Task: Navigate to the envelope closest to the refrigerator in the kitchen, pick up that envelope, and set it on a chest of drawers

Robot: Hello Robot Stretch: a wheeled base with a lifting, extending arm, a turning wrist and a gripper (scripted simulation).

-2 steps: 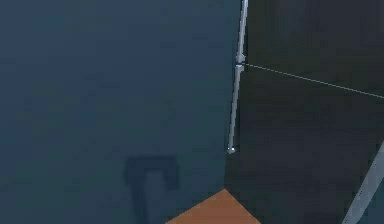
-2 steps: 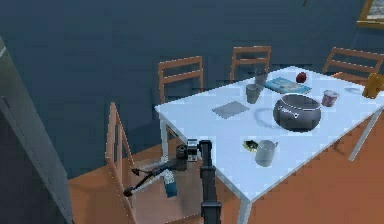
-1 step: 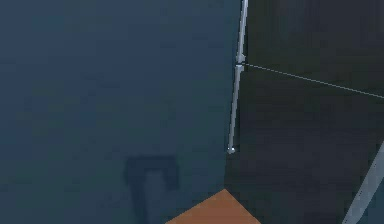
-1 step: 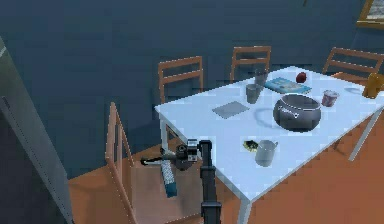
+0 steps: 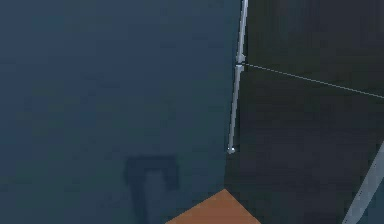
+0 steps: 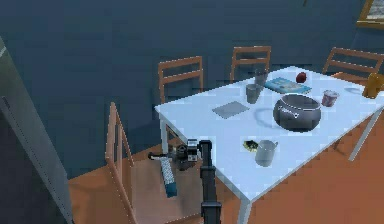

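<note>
Fingers by chair, cannot tell if gripping; pale flat item beneath. Retract slowly, clear of surface edge.

A table is standing at the arm side view's right, with three chairs behind it and a fourth chair at its left end. On it, a flat sheet is lying left of a pot, and a mug is sitting before the pot

Home dining area, table, wooden chairs
</note>
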